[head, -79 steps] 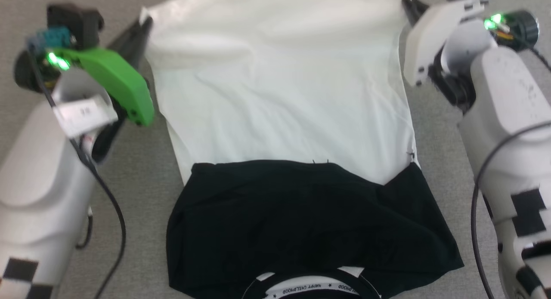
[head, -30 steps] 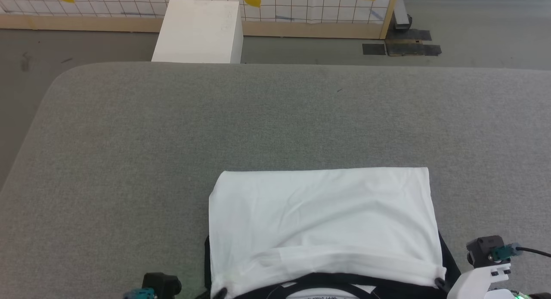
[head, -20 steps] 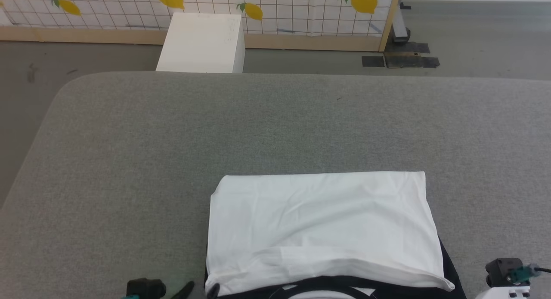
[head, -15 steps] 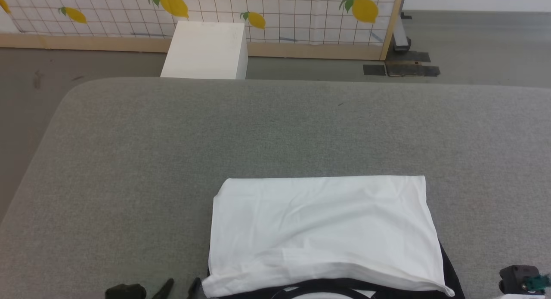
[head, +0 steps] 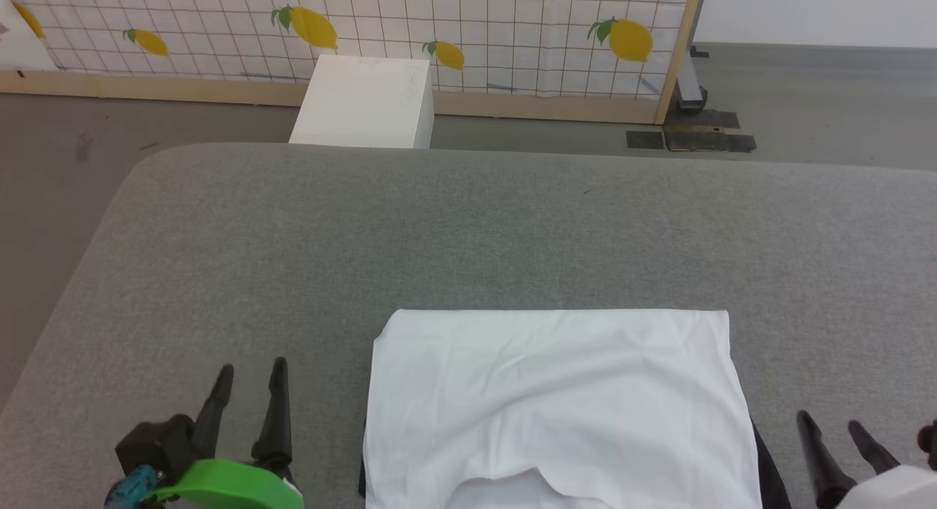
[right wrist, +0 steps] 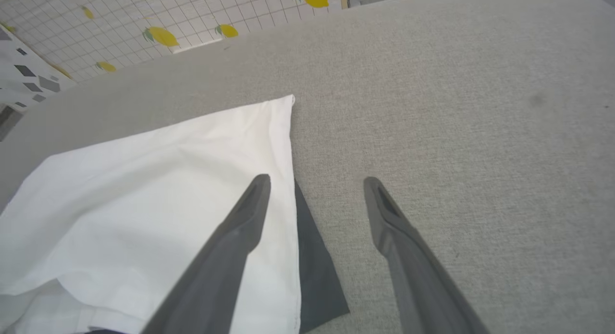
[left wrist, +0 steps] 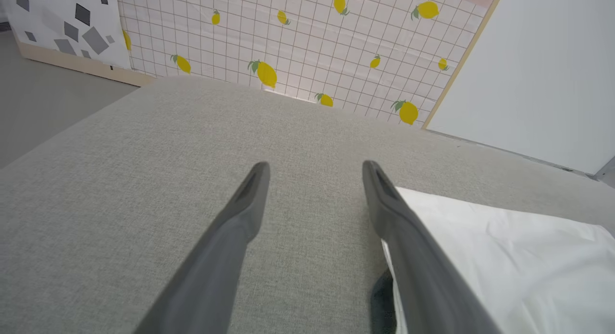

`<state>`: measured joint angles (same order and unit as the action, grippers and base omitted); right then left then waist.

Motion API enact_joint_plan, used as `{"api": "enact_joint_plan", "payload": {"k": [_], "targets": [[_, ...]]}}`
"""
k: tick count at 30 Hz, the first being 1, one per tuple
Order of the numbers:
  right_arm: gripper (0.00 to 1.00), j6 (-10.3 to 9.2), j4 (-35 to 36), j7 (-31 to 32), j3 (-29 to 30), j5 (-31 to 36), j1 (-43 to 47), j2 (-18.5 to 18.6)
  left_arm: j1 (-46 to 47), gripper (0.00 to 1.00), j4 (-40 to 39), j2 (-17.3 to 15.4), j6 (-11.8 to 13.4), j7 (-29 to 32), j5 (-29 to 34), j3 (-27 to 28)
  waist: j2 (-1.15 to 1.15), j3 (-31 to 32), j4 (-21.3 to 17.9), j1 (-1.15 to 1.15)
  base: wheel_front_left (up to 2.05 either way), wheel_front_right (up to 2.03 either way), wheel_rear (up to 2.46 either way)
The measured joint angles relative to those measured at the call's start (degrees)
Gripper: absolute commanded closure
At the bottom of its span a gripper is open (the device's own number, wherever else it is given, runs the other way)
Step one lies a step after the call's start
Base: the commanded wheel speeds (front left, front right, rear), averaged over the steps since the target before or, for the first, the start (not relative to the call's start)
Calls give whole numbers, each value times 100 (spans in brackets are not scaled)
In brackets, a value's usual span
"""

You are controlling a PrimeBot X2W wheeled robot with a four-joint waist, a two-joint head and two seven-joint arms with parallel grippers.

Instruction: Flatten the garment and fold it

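As you read the head view from the left, you meet the left gripper (head: 252, 365) in the lower left corner. Its two dark fingers are spread wide over the grey padded table (head: 439, 231) with only bare cloth between them. Just to its right, in the lower centre of the frame, lies the garment (head: 556, 392), folded into a white rectangle with its far edge straight and its near edge running off the bottom. A thin sliver of black fabric peeks out under its lower left side and another under its lower right side. In the left wrist view the white fold fills the lower right corner, and that gripper's right-hand finger crosses its near corner in the picture. Whether they touch you cannot tell. Further right, in the lower right corner of the head view, the right gripper (head: 829, 420) is also wide apart and grips nothing. In its own wrist view a dark wedge of sleeve shows between its fingers. Beyond the table, at the upper left of centre, a white box (head: 362, 102) stands on the floor before a lemon-print panel (head: 476, 25).
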<state>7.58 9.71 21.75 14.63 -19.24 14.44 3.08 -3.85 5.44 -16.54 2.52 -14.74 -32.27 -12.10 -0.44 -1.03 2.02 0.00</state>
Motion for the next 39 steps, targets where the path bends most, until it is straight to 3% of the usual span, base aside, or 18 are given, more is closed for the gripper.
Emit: {"api": "enact_joint_plan", "payload": {"k": [6, 11, 20, 29, 39], "targets": [[0, 0, -491, -783, -213, -189, -241, -10, 116, 0, -257, 425, -5, -1, 739, 525, 0, -30, 9, 0, 0, 0, 0], [0, 0, -1028, -806, -292, -296, -493, -13, 304, 0, -266, 673, -115, -1, 1268, 744, 0, -85, 0, 0, 0, 0, 0], [0, 0, -1866, 265, -280, -330, -1016, -18, 546, 0, -136, 942, -334, -1, 1793, 935, 0, -173, -60, 0, 0, 0, 0], [0, 0, -2247, 1307, -448, -89, -1361, -3, 626, 0, -62, 1094, -458, -4, 2048, 1099, 0, -234, -112, 0, 0, 0, 0], [0, -1, -2520, 1710, -621, -344, -1670, 53, 626, 0, -31, 1194, -597, -4, 2075, 1181, 0, -274, -161, 0, 0, 0, 0]]}}
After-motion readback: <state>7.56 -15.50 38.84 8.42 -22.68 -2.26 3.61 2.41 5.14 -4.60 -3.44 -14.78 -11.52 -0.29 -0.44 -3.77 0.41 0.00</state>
